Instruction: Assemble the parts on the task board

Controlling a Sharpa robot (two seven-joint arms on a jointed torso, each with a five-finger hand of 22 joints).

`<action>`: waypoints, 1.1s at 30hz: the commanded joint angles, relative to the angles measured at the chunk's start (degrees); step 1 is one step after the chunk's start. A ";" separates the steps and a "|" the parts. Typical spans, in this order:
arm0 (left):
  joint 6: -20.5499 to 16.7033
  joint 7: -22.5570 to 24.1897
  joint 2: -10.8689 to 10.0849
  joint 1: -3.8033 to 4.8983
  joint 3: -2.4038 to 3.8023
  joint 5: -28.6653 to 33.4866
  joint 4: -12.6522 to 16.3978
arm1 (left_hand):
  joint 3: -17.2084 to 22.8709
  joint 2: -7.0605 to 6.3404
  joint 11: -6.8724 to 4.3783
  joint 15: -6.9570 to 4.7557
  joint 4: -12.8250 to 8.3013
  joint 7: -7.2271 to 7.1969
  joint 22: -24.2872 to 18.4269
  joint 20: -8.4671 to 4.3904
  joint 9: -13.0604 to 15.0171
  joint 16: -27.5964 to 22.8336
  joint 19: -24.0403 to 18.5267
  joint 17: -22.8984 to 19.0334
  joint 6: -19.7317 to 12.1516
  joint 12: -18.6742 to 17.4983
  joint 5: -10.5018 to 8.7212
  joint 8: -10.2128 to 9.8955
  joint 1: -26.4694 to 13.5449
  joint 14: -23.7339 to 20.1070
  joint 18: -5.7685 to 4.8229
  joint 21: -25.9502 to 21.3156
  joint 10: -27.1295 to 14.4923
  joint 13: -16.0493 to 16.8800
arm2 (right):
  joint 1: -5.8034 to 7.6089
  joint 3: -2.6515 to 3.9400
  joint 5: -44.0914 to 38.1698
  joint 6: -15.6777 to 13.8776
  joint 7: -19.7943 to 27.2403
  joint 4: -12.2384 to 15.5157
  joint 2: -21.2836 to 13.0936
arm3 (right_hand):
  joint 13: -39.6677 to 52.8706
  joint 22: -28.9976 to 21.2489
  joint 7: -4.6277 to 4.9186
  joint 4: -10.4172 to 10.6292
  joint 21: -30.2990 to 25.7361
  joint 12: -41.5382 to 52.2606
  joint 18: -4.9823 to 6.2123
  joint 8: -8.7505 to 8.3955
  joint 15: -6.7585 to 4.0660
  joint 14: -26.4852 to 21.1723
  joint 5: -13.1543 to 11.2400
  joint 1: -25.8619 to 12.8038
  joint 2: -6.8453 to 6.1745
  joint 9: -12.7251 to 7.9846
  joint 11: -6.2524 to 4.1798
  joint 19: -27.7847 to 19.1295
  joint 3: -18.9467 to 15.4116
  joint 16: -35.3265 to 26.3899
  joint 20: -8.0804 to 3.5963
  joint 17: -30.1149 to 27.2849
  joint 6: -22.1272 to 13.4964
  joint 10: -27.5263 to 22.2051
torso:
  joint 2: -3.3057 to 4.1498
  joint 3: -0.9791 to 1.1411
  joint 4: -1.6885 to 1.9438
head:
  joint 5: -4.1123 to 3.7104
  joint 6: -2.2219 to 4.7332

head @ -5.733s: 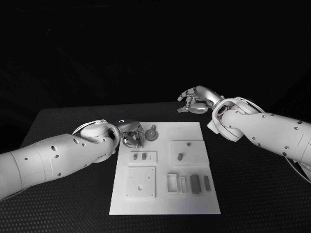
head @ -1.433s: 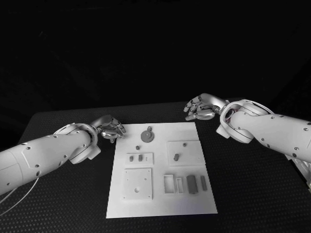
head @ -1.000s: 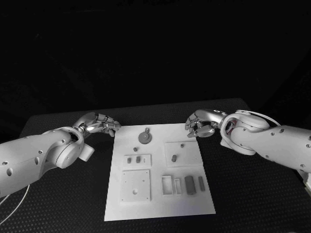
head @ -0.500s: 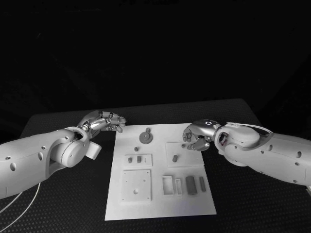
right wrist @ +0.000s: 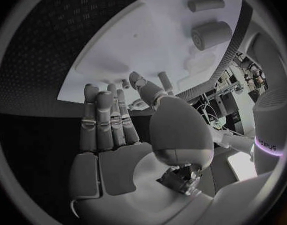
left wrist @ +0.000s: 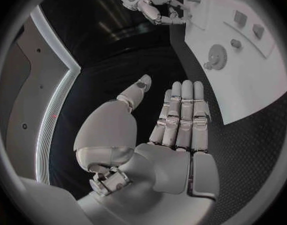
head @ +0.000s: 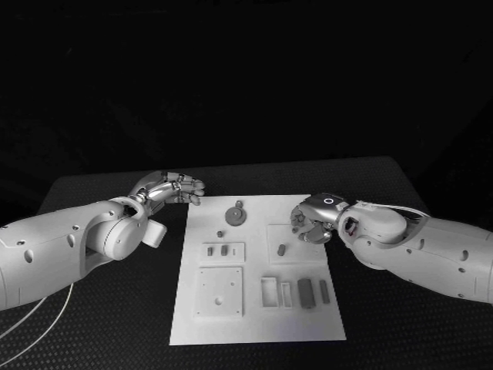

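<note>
The white task board (head: 258, 324) lies in the middle of the black table. On it are a round toothed part (head: 236, 215), a small block with two pegs (head: 223, 250), a short peg (head: 281, 249), a square plate (head: 220, 291) and two dark bars (head: 306, 290). My left hand (head: 171, 187) hovers off the board's far left corner, fingers straight and holding nothing (left wrist: 175, 130). My right hand (head: 313, 218) is over the board's far right part, fingers extended and apart, palm bare (right wrist: 118, 130). The board (right wrist: 150, 40) with two cylindrical parts (right wrist: 212, 34) lies beyond its fingertips.
Black textured table surface (head: 102, 308) surrounds the board on all sides. A thin white cable (head: 30, 327) trails under my left arm at the near left. In the left wrist view the toothed part (left wrist: 216, 54) and my right hand (left wrist: 153, 2) appear.
My right hand has come in from beyond the board's far right corner to above its far right part. My left hand has risen and moved from over the board to off its far left corner.
</note>
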 commanded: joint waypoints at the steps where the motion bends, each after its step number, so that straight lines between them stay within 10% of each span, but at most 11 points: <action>1: 0.60 1.08 0.09 0.12 0.07 1.14 0.22 | -0.30 0.17 0.00 0.25 -0.07 -0.08 -0.07 0.27 -0.05 -0.28 0.01 0.07 -0.48 -0.16 -0.08 0.40 0.16 0.22 -0.10 -0.39 -0.26 -0.06 | -0.07 -0.01 -2.18 -1.73 -0.80 -0.22 0.22 | -0.13 0.09 0.05 0.05 -0.25 -0.30 0.84 -0.20 0.20 0.24 -0.04 0.02 -0.42 -0.09 0.07 0.46 -0.08 -0.19 -0.06 0.12 -0.35 0.52 | -0.02 -0.06 -0.03 | 0.36 -0.06; 33: 0.80 0.13 0.65 0.43 0.08 1.15 -0.44 | -0.48 0.33 0.08 0.37 0.00 -0.01 -0.42 0.39 -0.17 -0.90 -0.18 0.31 -0.68 -0.19 -0.08 0.44 0.04 0.24 -0.07 -0.41 -0.46 -0.19 | -1.11 -0.52 -2.62 1.59 -0.30 -2.15 2.87 | 0.24 1.20 -1.41 -0.26 0.25 -0.55 0.84 2.45 -1.70 2.08 -0.03 1.63 5.88 0.18 -1.96 1.42 0.05 -0.51 -0.84 1.95 5.09 7.47 | 0.00 0.30 -0.27 | 2.49 -1.13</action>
